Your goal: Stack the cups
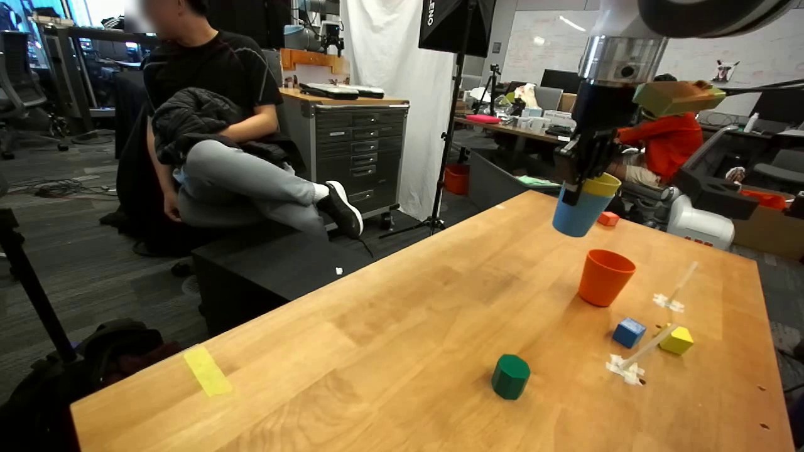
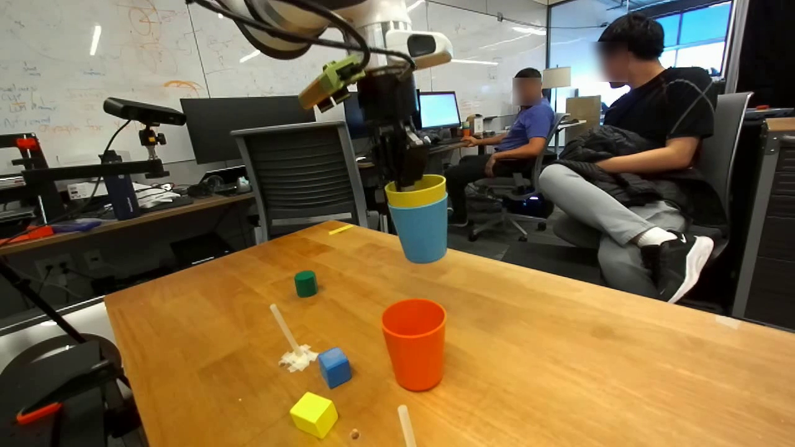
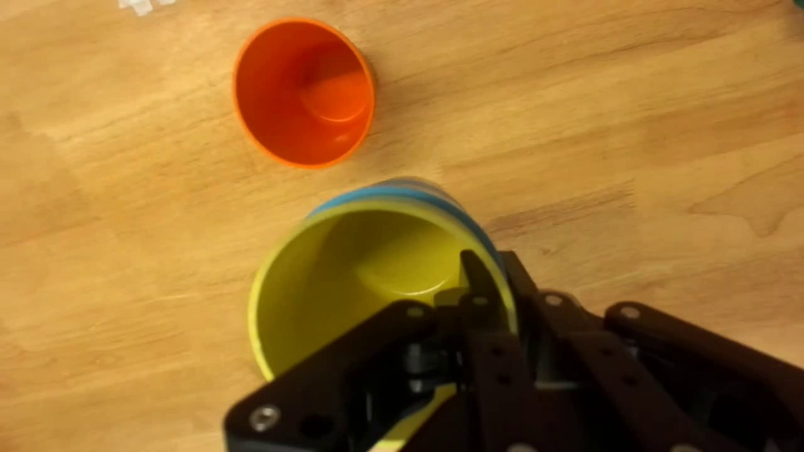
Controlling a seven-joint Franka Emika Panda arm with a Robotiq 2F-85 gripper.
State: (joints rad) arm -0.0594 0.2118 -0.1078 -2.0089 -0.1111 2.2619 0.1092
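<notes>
We see the tool (image 3: 492, 267) clamped on two cup walls at once: in the wrist view one finger (image 3: 475, 273) reaches inside the yellow cup (image 2: 422, 198), and the other finger (image 1: 571, 194) lies along the outside of the blue cup (image 2: 423, 233). The yellow cup sits nested in the blue cup, its rim standing proud of the blue one, and we find the pair hanging from the tool, clear of the worktop (image 2: 596, 335). The orange-red cup (image 2: 415, 354) stands mouth up on the worktop, lower than the tool and apart from the pair; looking down past the fingers in the wrist view, we see it off to one side of them. Farther from the tool than that cup, we make out a blue block (image 2: 335, 367) and a yellow block (image 2: 314, 415) near each other, and a green block (image 2: 305, 284) well apart from both. Near the blue and yellow blocks, two pale sticks (image 1: 649, 346) rise from patches of white tape (image 1: 628, 375). Well away from the tool, a yellow strip (image 1: 207, 371) lies on the worktop.
</notes>
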